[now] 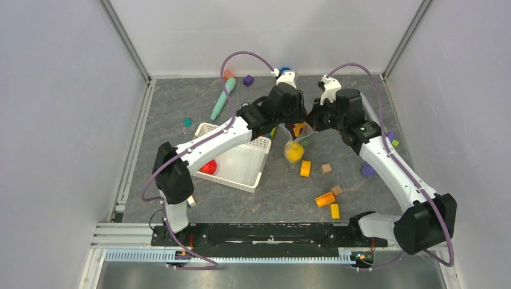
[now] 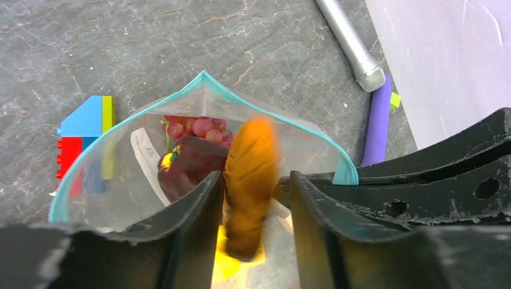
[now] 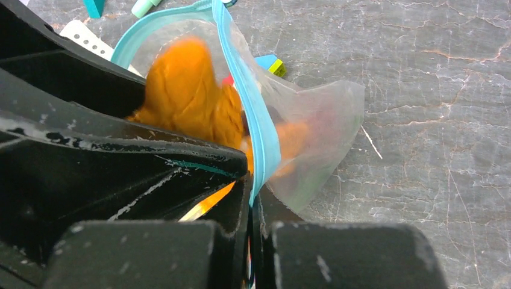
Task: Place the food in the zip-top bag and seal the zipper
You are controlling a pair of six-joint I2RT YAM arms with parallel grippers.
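**Croissant going in nose-down**

Orange-brown croissant [image 2: 252, 156] is upright, long axis running down between the left jaws into the open zip-top bag [image 3: 319, 120]. Can't tell if they're pinching it. Right jaws are clenched on the zipper [image 3: 259, 120]. Bag sits mid-bench [image 1: 289, 198], beside the white basket [image 1: 263, 162], grapes [image 2: 196, 127] inside.

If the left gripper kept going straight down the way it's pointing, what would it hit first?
The orange-brown croissant between its fingers, in the open zip-top bag mouth; past that, likely the maroon food inside, though depth is unclear.
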